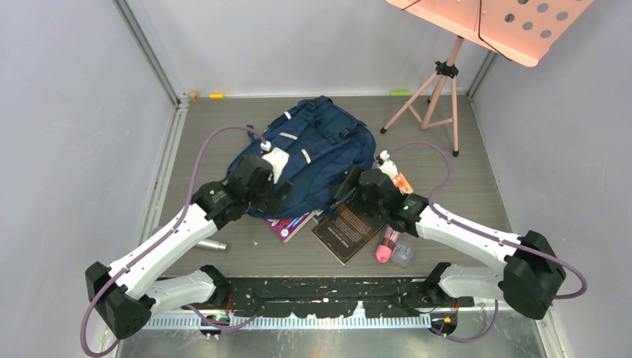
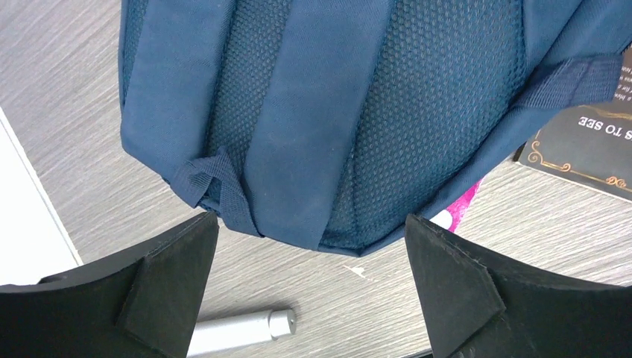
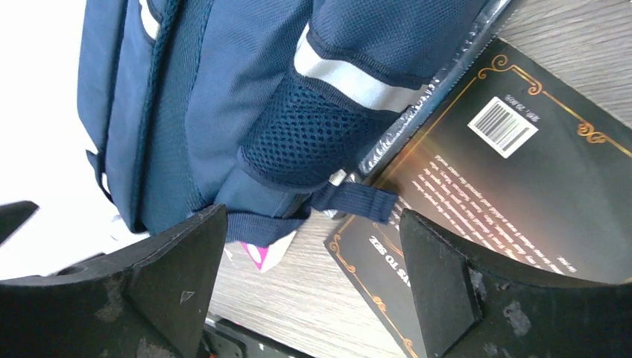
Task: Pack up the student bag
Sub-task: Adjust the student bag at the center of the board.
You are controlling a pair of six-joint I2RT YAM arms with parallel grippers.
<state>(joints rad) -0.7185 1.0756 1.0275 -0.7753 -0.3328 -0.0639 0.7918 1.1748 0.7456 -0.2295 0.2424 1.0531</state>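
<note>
Where the bag was laid: student bag, mid-frame, lower edge overlapping pink book and black book.
Left gripper: spread, nothing pinched.
Right gripper: spread, nothing pinched.
Risk: books could be dragged along if fabric were pulled.

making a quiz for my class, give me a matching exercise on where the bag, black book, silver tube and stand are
Things:
1 bag
2 black book
3 silver tube
4 stand

Places:
a far right corner
b in the middle
c near side, right of middle
d near side, left of middle

Pairs: 1-b, 2-c, 3-d, 4-a
</note>
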